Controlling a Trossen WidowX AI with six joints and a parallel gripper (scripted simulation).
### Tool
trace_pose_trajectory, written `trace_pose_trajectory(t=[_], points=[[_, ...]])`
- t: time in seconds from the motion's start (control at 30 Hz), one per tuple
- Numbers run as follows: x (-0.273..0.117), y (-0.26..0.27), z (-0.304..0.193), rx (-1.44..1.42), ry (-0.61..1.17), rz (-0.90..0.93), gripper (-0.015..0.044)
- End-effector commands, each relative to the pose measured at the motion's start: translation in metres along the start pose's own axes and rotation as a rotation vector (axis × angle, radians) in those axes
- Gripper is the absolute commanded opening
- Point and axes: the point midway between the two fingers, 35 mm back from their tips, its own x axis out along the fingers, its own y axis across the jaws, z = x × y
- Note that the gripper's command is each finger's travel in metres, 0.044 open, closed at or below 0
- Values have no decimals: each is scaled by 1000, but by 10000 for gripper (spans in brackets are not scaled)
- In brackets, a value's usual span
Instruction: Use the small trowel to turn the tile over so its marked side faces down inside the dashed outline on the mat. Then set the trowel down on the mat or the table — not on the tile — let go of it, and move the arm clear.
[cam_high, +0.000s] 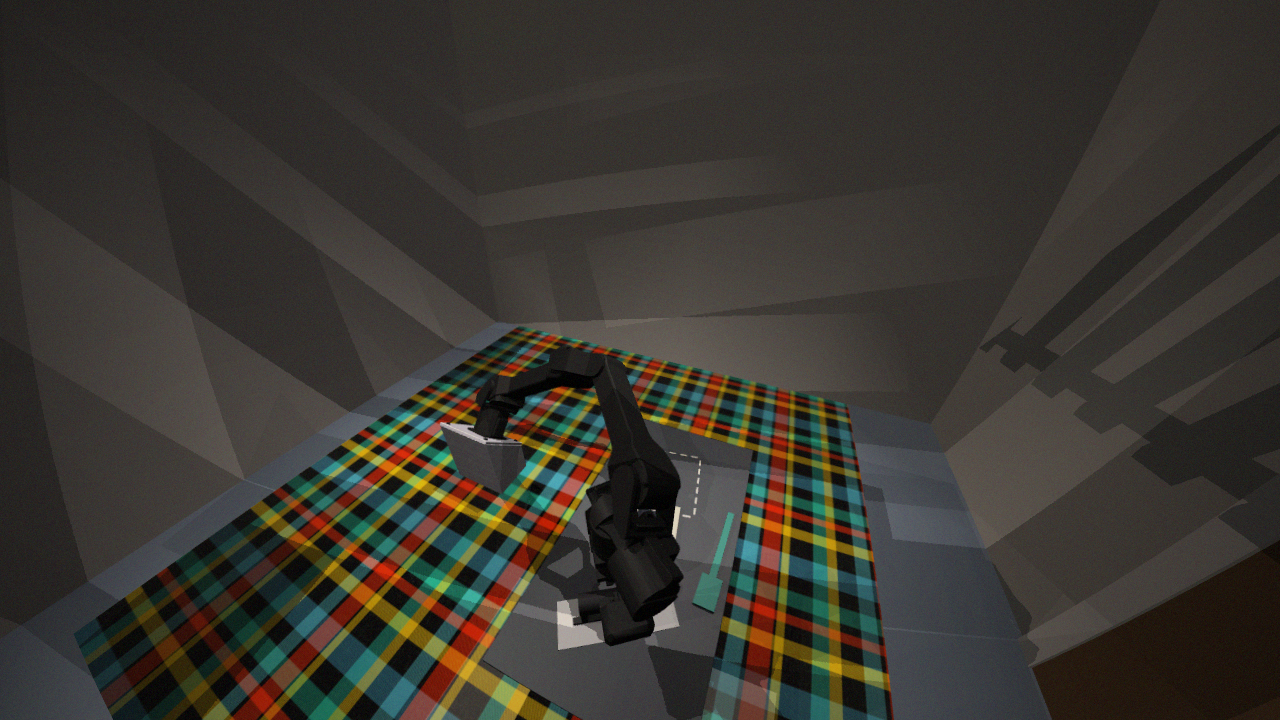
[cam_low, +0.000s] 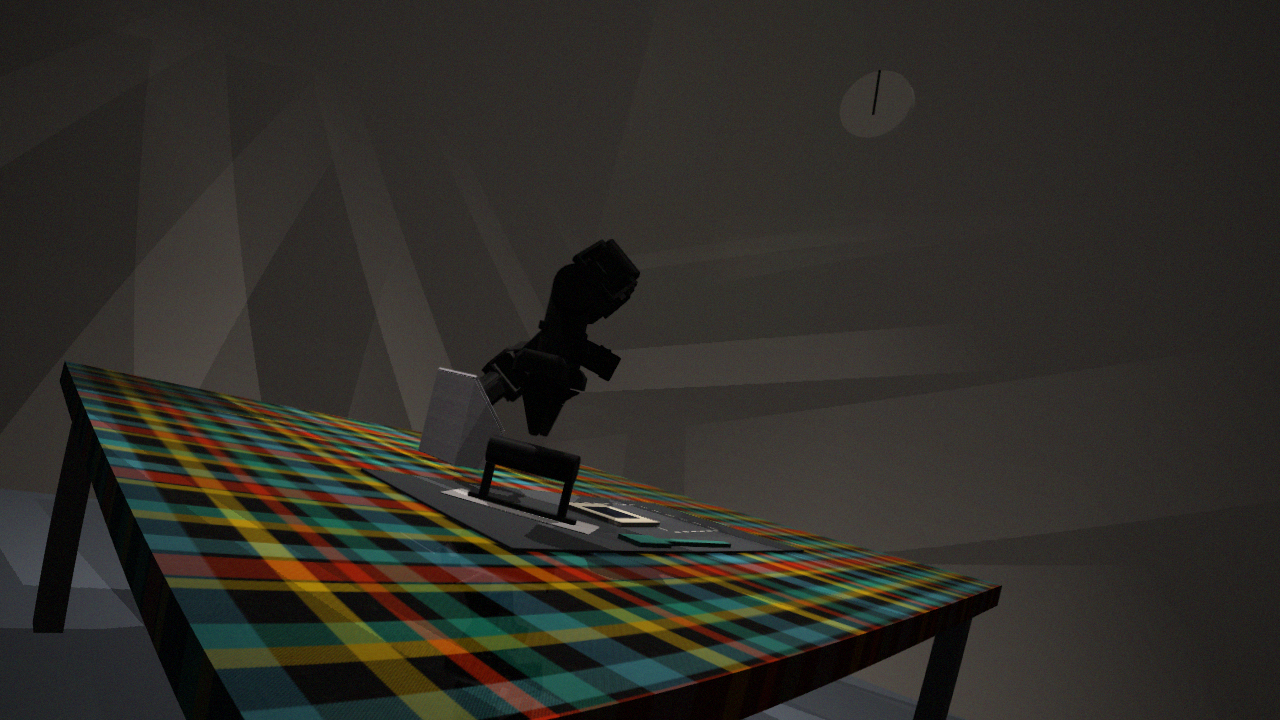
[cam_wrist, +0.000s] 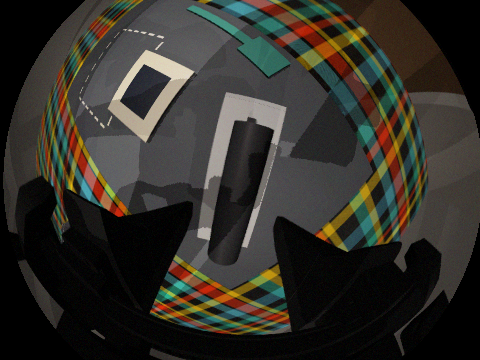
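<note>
The small trowel, a pale plate (cam_high: 577, 634) (cam_wrist: 259, 106) with a raised black handle (cam_low: 534, 458) (cam_wrist: 250, 155), lies flat on the grey mat (cam_high: 725, 483) (cam_wrist: 320, 195). My gripper (cam_low: 538, 433) (cam_wrist: 234, 216) is open, close above the handle and holding nothing; in the top view the arm hides its fingertips. The cream tile (cam_low: 615, 513) (cam_wrist: 147, 90) lies flat with its dark marked side up. It overlaps one side of the dashed outline (cam_high: 699, 483) (cam_wrist: 144, 33), mostly outside it. The top view shows only a sliver of the tile.
A teal spatula-shaped tool (cam_high: 707, 591) (cam_low: 698, 542) (cam_wrist: 265, 55) lies on the mat near its edge, beside the trowel and tile. The arm rises from a pale grey block (cam_high: 487, 456) (cam_low: 454, 416) on the plaid table (cam_high: 805, 546) (cam_low: 447, 608).
</note>
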Motion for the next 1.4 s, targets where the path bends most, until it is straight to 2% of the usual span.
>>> trace_pose_trajectory(t=[0.0, 0.67, 0.83, 1.37], points=[[9, 1, 0, 10, 3, 6, 270], [39, 0, 0, 53, 3, 7, 270], [39, 0, 0, 53, 3, 7, 139], [39, 0, 0, 53, 3, 7, 130]])
